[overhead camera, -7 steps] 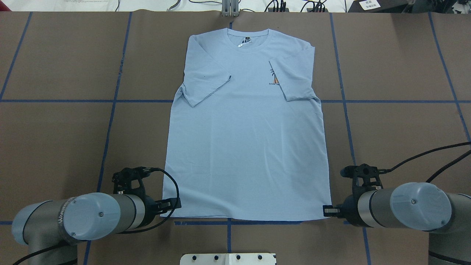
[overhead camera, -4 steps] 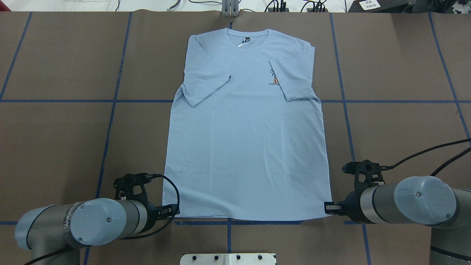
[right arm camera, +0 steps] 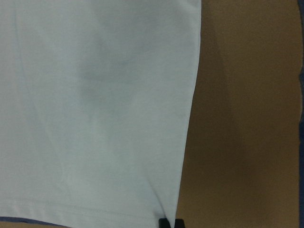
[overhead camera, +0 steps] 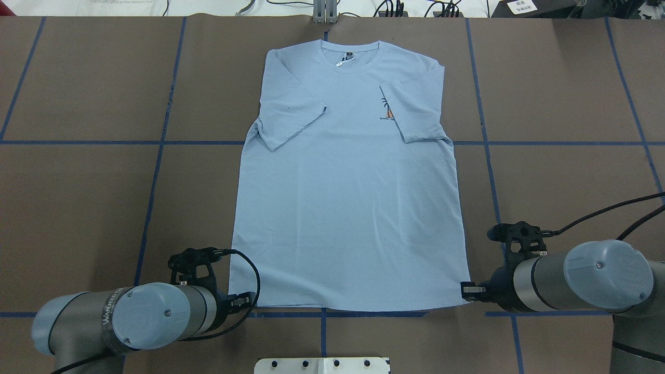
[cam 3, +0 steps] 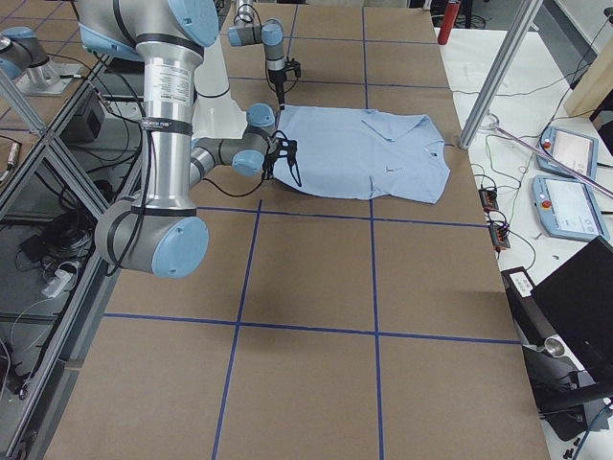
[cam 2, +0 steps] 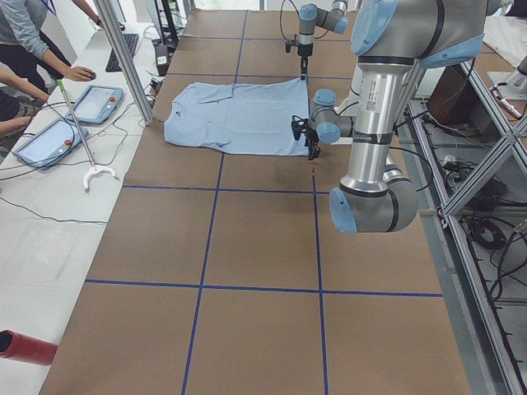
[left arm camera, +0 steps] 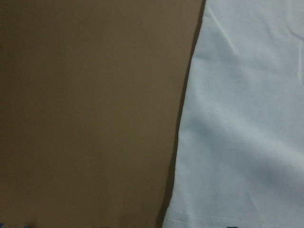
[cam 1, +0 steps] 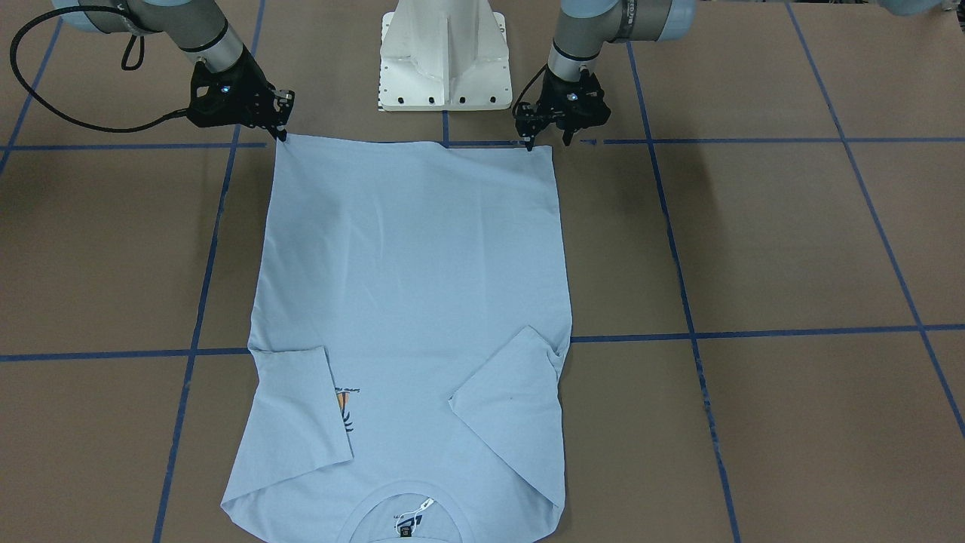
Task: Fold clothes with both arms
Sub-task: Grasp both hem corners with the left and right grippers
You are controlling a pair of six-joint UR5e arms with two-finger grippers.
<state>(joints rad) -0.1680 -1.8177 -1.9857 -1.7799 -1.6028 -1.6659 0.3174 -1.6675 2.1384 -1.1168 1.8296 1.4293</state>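
Left gripper [overhead camera: 245, 300], fingers spread, sits at the T-shirt [overhead camera: 348, 197] hem's 7 o'clock corner; right gripper [overhead camera: 467, 290], fingers closed on the hem, at 5 o'clock.

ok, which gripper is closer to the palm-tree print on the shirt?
Right. The right gripper sits at the hem corner on the same side of the T-shirt as the palm-tree print; the left gripper is at the opposite hem corner, farther across.

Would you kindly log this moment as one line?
T-shirt spread flat | left gripper at hem corner | right gripper at opposite corner | only right gripping
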